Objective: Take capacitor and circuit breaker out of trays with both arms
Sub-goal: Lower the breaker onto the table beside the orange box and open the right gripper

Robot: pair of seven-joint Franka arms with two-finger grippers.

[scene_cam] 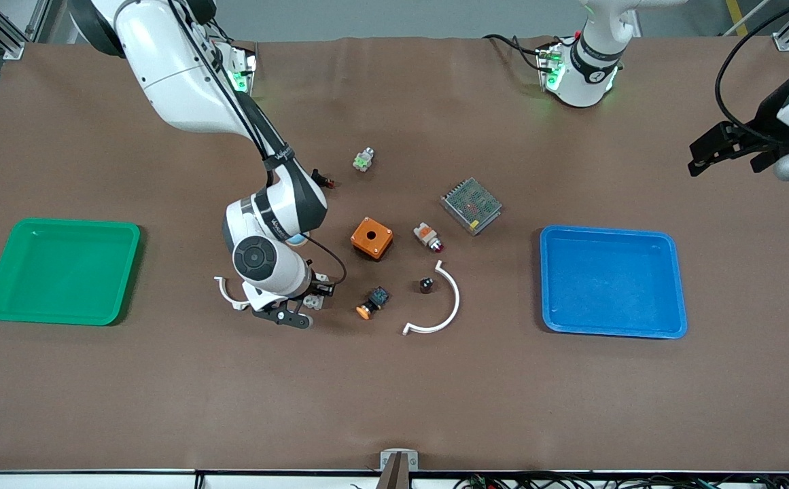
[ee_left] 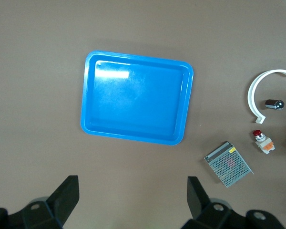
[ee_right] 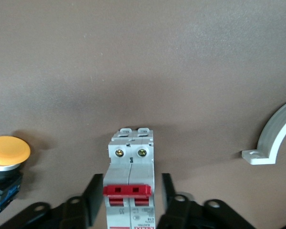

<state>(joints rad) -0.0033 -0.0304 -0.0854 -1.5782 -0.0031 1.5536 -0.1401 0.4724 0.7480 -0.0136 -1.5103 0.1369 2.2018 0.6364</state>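
The breaker (ee_right: 131, 176), a light-grey block with a red lever bar, lies on the brown table between the fingers of my right gripper (ee_right: 131, 179). The gripper is open: one finger is close against the breaker's side and the other stands a little off it. In the front view the breaker (scene_cam: 312, 301) shows just beside the right gripper (scene_cam: 299, 309). The capacitor (scene_cam: 427, 284), a tiny black cylinder, lies inside the curve of a white bracket (scene_cam: 445, 309); the left wrist view shows the capacitor (ee_left: 274, 104) too. My left gripper (scene_cam: 707, 153) waits open and empty, high over the left arm's end of the table.
A blue tray (scene_cam: 611, 231) lies toward the left arm's end, a green tray (scene_cam: 61, 224) toward the right arm's end. Around the middle are an orange box (scene_cam: 372, 238), a white-orange switch (scene_cam: 428, 237), a mesh-covered unit (scene_cam: 471, 205) and an orange-capped switch (scene_cam: 373, 303).
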